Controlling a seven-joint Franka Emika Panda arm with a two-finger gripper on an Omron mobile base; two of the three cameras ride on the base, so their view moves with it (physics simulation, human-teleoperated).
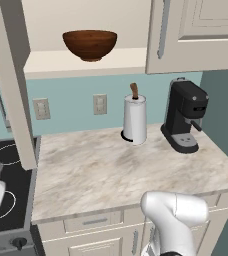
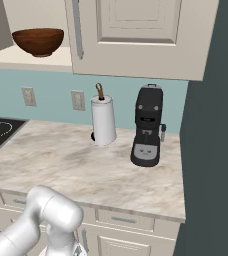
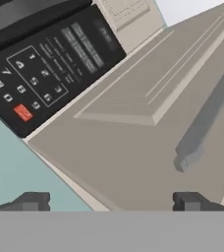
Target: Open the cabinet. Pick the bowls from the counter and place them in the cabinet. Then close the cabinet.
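Cabinet (image 1: 196, 30) is the biggest thing here: left door (image 1: 13, 75) swung out edge-on toward the base, right door shut, pale shelf (image 1: 86, 62) exposed. Counter (image 1: 126, 165) below runs from the stovetop (image 1: 6, 165) to the right wall, and no bowl sits on it. Coffee machine (image 1: 185, 116) sits at the back right, paper towel roll (image 1: 135, 119) just beside it, both against the wall and clear of the working area. Brown bowl (image 1: 90, 44) stands upright on the shelf near its front edge — looks like one placement done. White-and-blue bowl isn't to be seen; the shut door may hide it, can't tell. Gripper (image 3: 111, 203) in the hand view has its fingertips spread wide, nothing between them, facing a raised-panel door (image 3: 133, 128) close up with its bar handle (image 3: 207, 118) off to one side and a dark keypad (image 3: 40, 69) next to it — likely lining up on the open door to push it shut.
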